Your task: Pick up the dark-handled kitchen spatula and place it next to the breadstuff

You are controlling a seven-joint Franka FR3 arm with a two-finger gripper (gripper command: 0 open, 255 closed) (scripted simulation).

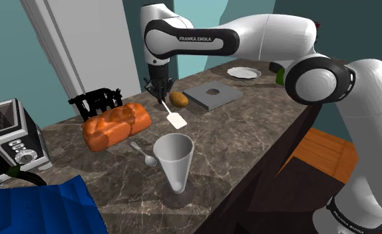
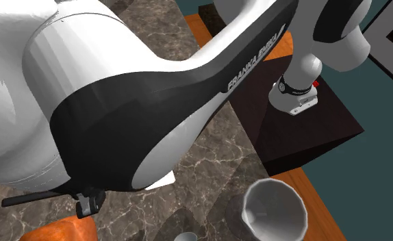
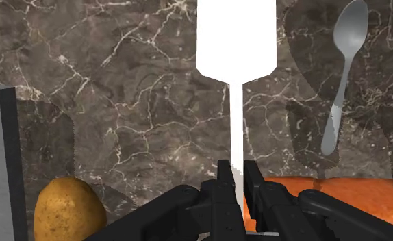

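My black gripper is shut on the spatula. Its white blade slants down from the fingers, low over the marble counter. In the wrist view the thin white shaft runs out from between the clasped fingertips to the broad blade; the handle end is hidden inside the gripper. The orange-brown bread loaf lies toward the shoulder view's left of the blade, and its crust shows close beside the fingers.
A potato and a grey board lie just to the shoulder view's right of the gripper. A spoon and a tall grey cup stand nearer the front. Toaster, black rack, white plate and blue object line the edges.
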